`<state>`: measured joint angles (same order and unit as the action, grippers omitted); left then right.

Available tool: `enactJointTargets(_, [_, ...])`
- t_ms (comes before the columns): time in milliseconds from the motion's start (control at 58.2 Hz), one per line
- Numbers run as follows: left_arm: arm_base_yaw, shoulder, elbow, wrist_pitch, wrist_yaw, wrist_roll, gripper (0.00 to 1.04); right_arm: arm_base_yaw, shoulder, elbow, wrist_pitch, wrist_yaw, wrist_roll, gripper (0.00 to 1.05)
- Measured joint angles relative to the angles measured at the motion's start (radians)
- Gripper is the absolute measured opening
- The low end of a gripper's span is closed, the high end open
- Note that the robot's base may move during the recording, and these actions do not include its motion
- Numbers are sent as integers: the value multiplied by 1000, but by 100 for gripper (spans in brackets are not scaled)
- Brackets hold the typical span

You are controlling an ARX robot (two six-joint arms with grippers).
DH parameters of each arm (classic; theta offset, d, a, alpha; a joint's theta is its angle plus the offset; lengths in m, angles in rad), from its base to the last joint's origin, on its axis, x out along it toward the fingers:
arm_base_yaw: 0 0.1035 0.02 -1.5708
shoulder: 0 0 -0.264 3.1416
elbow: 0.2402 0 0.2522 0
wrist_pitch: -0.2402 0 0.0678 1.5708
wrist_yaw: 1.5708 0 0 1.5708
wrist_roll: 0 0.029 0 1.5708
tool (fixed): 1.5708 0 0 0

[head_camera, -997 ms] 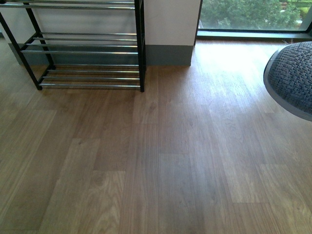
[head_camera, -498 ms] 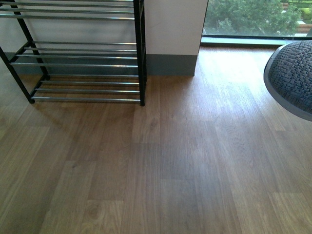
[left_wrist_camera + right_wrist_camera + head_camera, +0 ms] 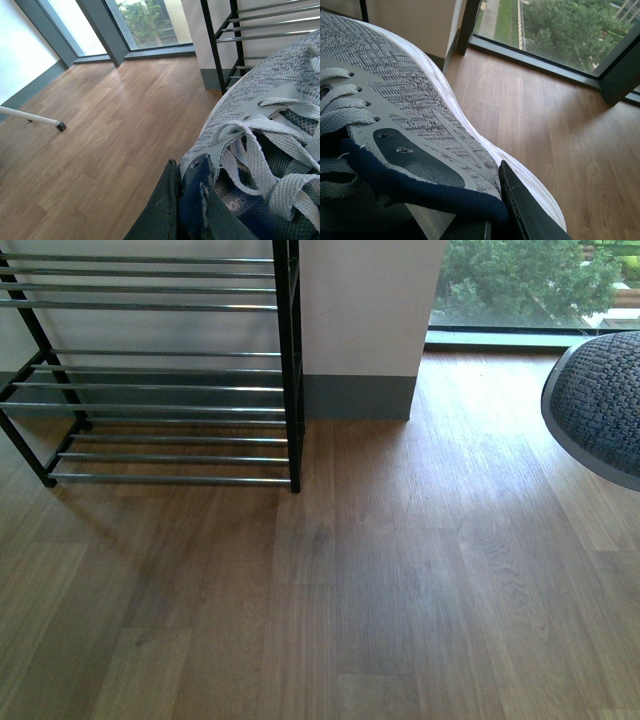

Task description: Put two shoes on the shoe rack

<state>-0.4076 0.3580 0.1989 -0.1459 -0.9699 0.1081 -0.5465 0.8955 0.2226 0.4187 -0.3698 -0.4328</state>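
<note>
Front view: shoe rack (image 3: 160, 387) beside wall (image 3: 365, 310)

shoes (image 3: 270, 80) (image 3: 405, 85): grey knit, navy collar | shoe rack (image 3: 292, 390): black, chrome bars

I read this as a home: a lived-in room beside tall windows.

From my feed, warm wood-plank floor (image 3: 400, 570) runs wall to wall, and a black shoe rack (image 3: 160, 370) with 3 tiers of chrome bars stands on it against a plain white wall (image 3: 365, 310) trimmed with grey skirting (image 3: 360, 397). Dark-framed windows (image 3: 150, 20) reach down to the floor, with green trees (image 3: 560, 30) outside. A thin white furniture leg with a black foot (image 3: 31, 117) rests on the planks near one window.
</note>
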Motion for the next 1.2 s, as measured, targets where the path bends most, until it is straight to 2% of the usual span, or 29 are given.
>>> enactJointTargets(945, [0,0,0,0,-11,0,2,4,0,0,0,-23,0,1])
enactJointTargets(1203, [1,0,0,0,0,0,2,1,0,0,0,-3,0,1])
